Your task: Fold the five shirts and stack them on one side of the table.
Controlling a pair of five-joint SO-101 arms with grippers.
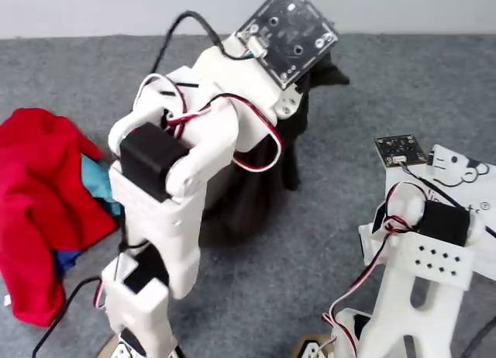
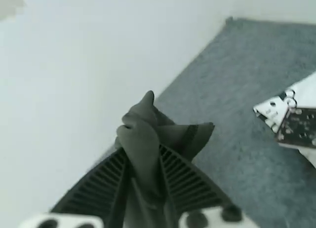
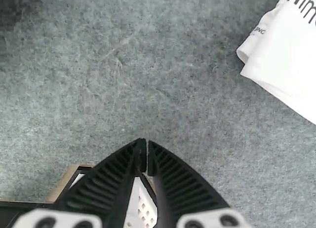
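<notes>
Your left gripper [image 2: 144, 134] has its fingers clenched on a fold of the black shirt [image 1: 252, 207], which hangs from it above the grey surface [image 1: 325, 249]. Your right gripper [image 3: 142, 148] has its fingers pressed together on nothing, low over the surface, near the white shirt [image 3: 286, 55]. The red shirt [image 1: 39, 187] lies crumpled beside the left arm, over a teal shirt [image 1: 97, 180].

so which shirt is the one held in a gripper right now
The black shirt, pinched in the left gripper. The red shirt lies heaped at one side of the table, the white shirt at the other.
</notes>
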